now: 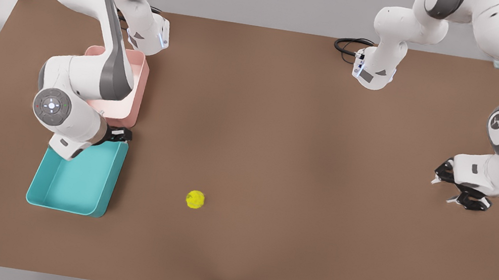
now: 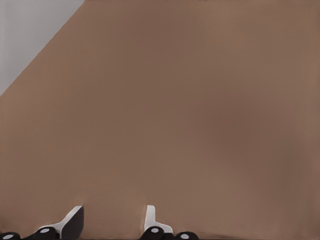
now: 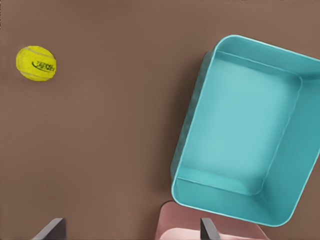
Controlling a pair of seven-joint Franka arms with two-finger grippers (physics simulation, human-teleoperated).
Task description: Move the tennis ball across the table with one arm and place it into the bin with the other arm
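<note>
Pink tub [image 1: 129, 91] (arm-hidden, partly)

Left gripper [image 1: 462, 188] high, jaws apart; right gripper [image 1: 119, 134] high, jaws apart.

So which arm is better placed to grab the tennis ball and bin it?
The right arm. Its open end effector hangs over the bin, with the tennis ball nearby on the table. The left end effector, also open, waits far across.

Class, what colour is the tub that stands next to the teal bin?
Pale pink. The pink tub shows best in the front view, touching the teal bin.
</note>
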